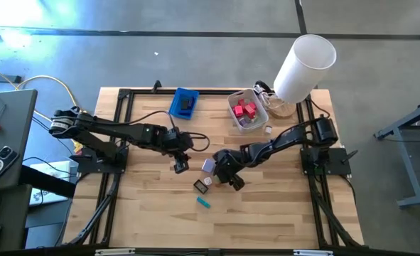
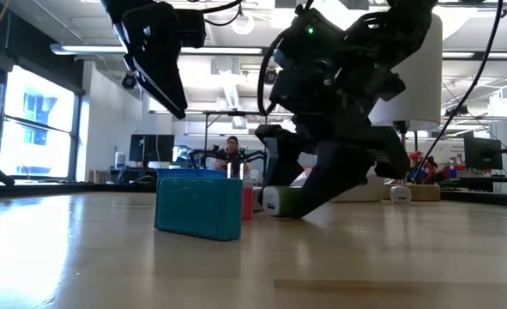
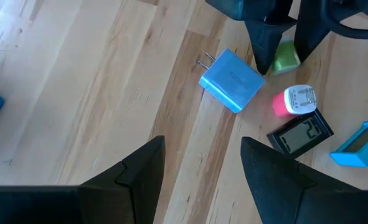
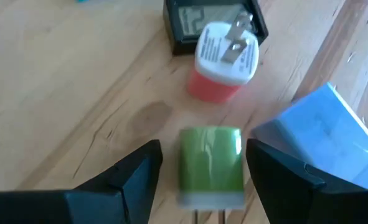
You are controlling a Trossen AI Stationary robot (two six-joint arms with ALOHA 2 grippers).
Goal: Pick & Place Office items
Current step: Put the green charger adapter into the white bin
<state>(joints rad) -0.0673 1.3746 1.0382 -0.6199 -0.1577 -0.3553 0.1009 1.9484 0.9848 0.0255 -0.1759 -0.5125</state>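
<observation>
Several office items lie close together mid-table: a blue plug charger (image 3: 231, 79), a pink-and-white plug (image 4: 224, 62), a black display timer (image 4: 212, 22), a teal block (image 2: 199, 206) and a green plug charger (image 4: 212, 165). My right gripper (image 4: 202, 148) is low over the table, open, with one finger on each side of the green charger and a gap on both sides. My left gripper (image 3: 202, 152) hangs open above the bare wood, to the left of the group (image 1: 180, 165). In the high view my right gripper (image 1: 226, 176) hides the green charger.
A blue tray (image 1: 185, 103) sits at the far edge left of centre. A translucent bin (image 1: 247, 110) holding red pieces stands at the far right, beside a tall white cylinder (image 1: 305, 64). Bare wood lies toward the near edge.
</observation>
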